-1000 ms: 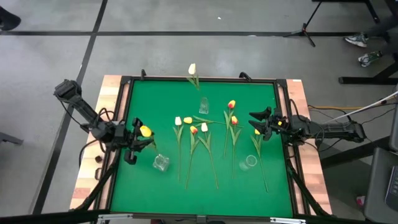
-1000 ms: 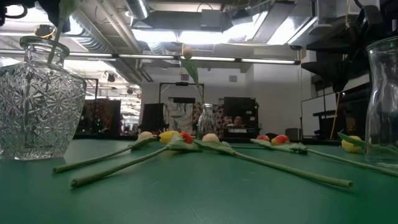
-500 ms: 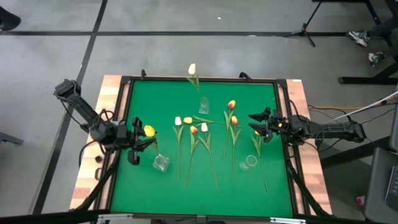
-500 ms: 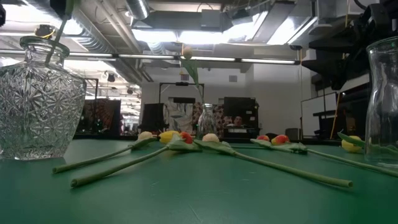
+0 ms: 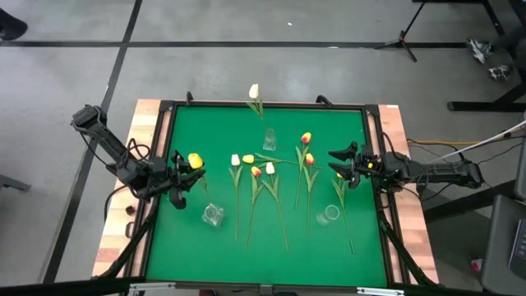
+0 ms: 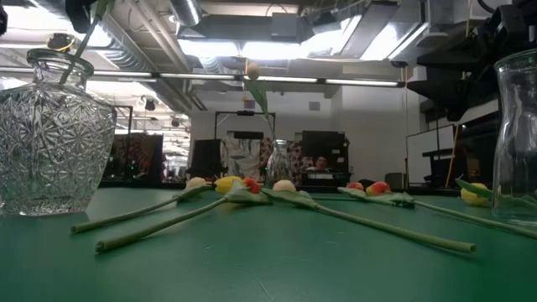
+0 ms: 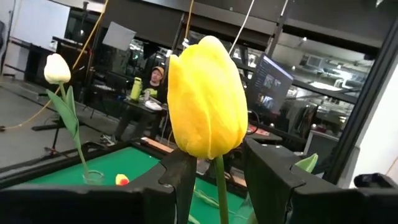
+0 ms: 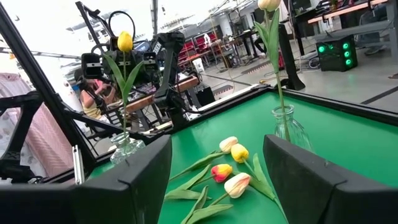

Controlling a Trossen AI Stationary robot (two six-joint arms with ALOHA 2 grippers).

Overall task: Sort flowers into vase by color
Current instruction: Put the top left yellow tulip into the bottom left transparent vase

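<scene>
- High view lays out the whole green table [image 5: 271, 247]: the left gripper [image 5: 182, 175] sits near the table's left edge, part open around a yellow tulip [image 5: 195, 160] just beyond the cut-glass vase [image 5: 213, 215]; the right gripper [image 5: 341, 164] hangs over the right side.
- Left wrist view gives what the overhead cannot: the yellow tulip's stem [image 7: 221, 190] runs down between the two dark fingers [image 7: 179, 186], which are part open around it, the head [image 7: 207, 99] standing upright above the fingertips.
- Low view shows that stem slanting down into the neck of the cut-glass vase [image 6: 52, 134], and a tall clear vase [image 6: 516, 134] at the opposite edge.
- Right wrist view shows the right gripper's fingers [image 8: 140, 180] spread wide with nothing between them; past them lie loose tulips [image 8: 231, 167] on the cloth, and a white tulip [image 8: 269, 5] stands in a small bottle vase [image 8: 287, 127].
- High view also shows the remaining tulips [image 5: 265, 185] lying flat mid-table, between the two arms, with a yellow one [image 5: 339, 175] just beside the right gripper.
</scene>
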